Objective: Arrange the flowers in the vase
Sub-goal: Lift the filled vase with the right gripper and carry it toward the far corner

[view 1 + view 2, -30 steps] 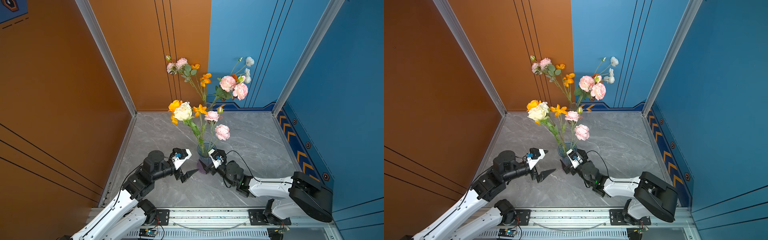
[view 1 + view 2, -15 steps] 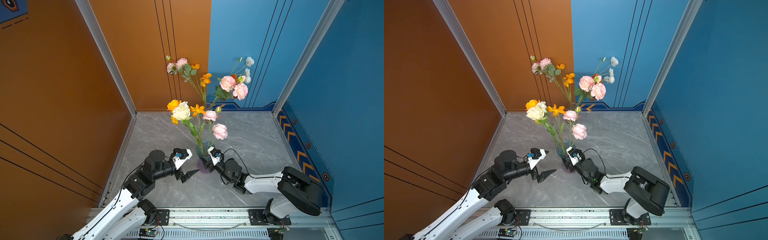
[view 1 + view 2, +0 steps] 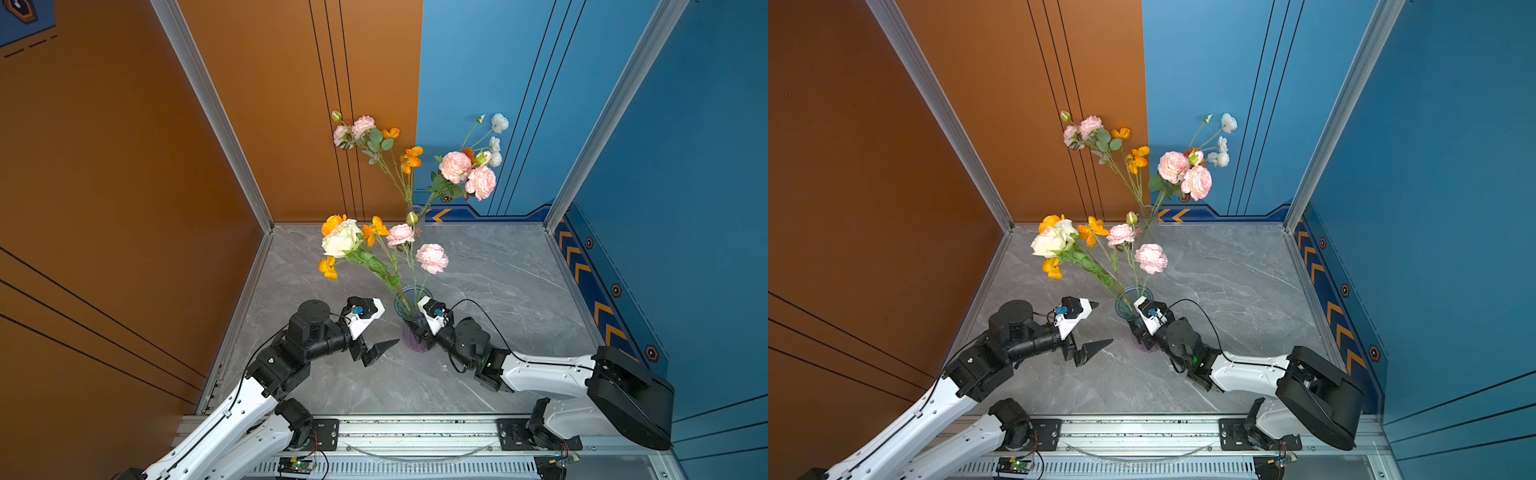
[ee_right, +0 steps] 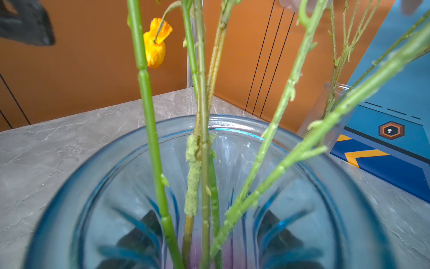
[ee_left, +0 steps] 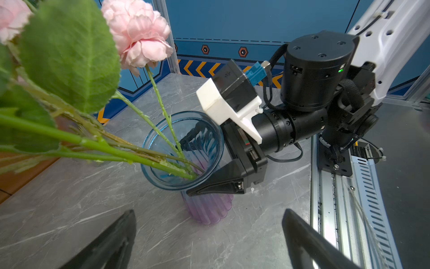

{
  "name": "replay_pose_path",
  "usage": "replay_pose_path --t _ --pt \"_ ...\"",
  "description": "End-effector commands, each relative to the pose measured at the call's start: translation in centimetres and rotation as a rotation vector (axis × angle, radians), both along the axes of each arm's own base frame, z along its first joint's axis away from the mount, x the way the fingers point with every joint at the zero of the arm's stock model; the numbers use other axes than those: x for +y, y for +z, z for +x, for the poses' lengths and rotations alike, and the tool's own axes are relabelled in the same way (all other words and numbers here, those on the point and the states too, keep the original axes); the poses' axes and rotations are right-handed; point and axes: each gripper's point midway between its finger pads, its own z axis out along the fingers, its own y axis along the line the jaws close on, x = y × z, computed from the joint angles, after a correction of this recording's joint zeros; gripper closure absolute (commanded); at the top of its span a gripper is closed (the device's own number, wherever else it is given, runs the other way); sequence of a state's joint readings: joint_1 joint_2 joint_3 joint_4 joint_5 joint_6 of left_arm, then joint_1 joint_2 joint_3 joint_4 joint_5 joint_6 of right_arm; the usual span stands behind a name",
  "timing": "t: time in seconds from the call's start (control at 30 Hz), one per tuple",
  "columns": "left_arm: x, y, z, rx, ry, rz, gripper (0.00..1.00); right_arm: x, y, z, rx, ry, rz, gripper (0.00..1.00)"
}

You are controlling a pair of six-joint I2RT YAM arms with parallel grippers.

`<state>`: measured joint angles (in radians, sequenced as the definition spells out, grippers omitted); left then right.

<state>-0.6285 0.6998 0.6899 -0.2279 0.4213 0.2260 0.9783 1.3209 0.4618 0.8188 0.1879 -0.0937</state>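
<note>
Near six o'clock on the grey tabletop [image 3: 498,270], we see green-stemmed flowers [image 3: 341,243] standing in a ribbed blue-purple glass vase [image 3: 408,332]. Like the top views, our left wrist view shows the right gripper [image 5: 183,167] clamping it. At nine, the left gripper [image 3: 390,324] gapes empty.

Take the vase [image 3: 402,305] as your mark: it stands on the bench [image 3: 498,282], toward the front middle. The flowers [image 3: 341,243] stand in it, leaning to its left. The right gripper [image 3: 417,332] reaches in from its right, jaws on either side of it. The left gripper [image 3: 384,324] sits just left of it, apart. Well behind it stands a second vase [image 3: 417,218], holding other flowers [image 3: 455,166].
</note>
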Motion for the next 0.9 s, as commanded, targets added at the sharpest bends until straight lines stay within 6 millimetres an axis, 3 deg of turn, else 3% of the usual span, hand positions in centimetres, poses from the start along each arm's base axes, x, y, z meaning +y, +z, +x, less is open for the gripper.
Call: replay_pose_path --t 0.0,0.13,0.33,0.67,0.87 --pt "-0.2 0.8 -0.1 -0.006 -0.016 -0.026 0.02 -1.3 9.3 -0.9 -0.178 -0.017 0.196 0.55" --pt "-0.2 0.6 0.0 0.000 -0.012 -0.020 0.02 -3.3 11.9 -2.0 -0.217 -0.028 0.221 0.59" --pt "-0.3 0.4 0.1 0.004 -0.012 -0.015 0.02 -8.1 15.8 -3.0 -0.292 -0.132 0.254 0.60" --pt "-0.3 0.3 0.3 0.012 -0.011 -0.014 0.02 -19.1 23.4 -3.8 -0.442 -0.469 0.313 0.68" --pt "-0.5 0.2 0.3 0.022 -0.019 -0.014 0.02 -24.4 24.6 -2.6 -0.456 -0.712 0.314 0.69"
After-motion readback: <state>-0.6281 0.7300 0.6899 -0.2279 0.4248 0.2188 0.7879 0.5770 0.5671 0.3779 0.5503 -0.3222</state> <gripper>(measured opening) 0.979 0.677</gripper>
